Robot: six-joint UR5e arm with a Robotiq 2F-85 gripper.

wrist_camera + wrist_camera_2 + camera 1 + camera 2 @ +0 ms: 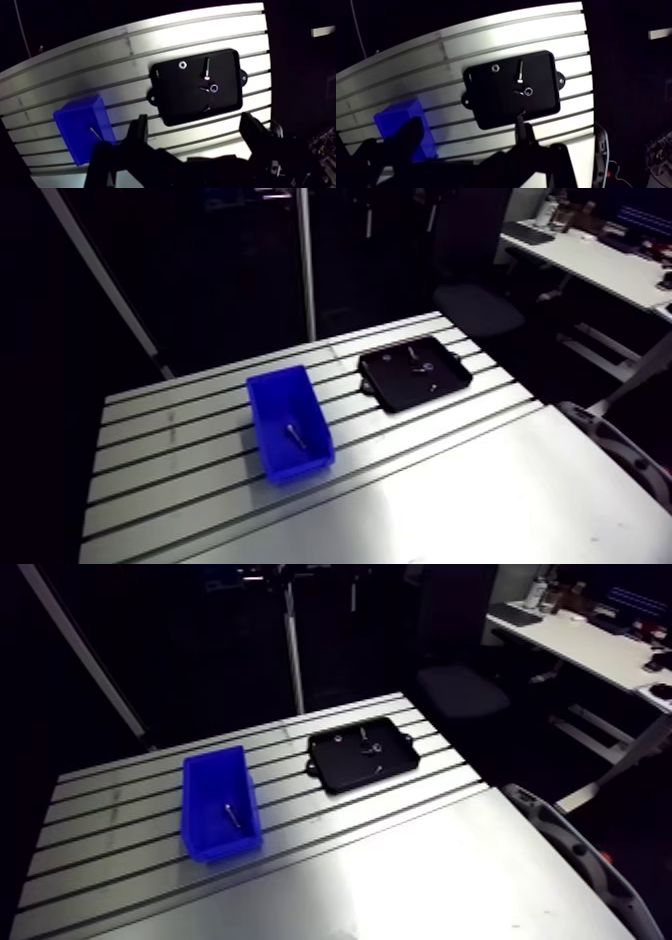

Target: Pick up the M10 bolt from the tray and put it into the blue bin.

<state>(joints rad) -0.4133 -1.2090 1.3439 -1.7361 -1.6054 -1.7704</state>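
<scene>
A blue bin (262, 428) stands on the slotted table, left of a black tray (400, 383). A small bolt (295, 433) lies on the bin's floor. On the tray lie a longer bolt (206, 66), a nut (182, 64), a ring-shaped part (214, 88) and a small screw (207, 107). In the wrist view my gripper (195, 132) hangs high above the table, open, with nothing between its fingers (140, 131). The tray lies ahead of the fingers, and the bin (75, 120) lies off to the side of one finger. The gripper does not show in the arm view.
The table's far edge runs just behind the bin and tray, and its right edge lies close to the tray. A wide smooth strip of tabletop (450, 498) lies in front of both. Slanted metal struts (305, 263) rise behind the table.
</scene>
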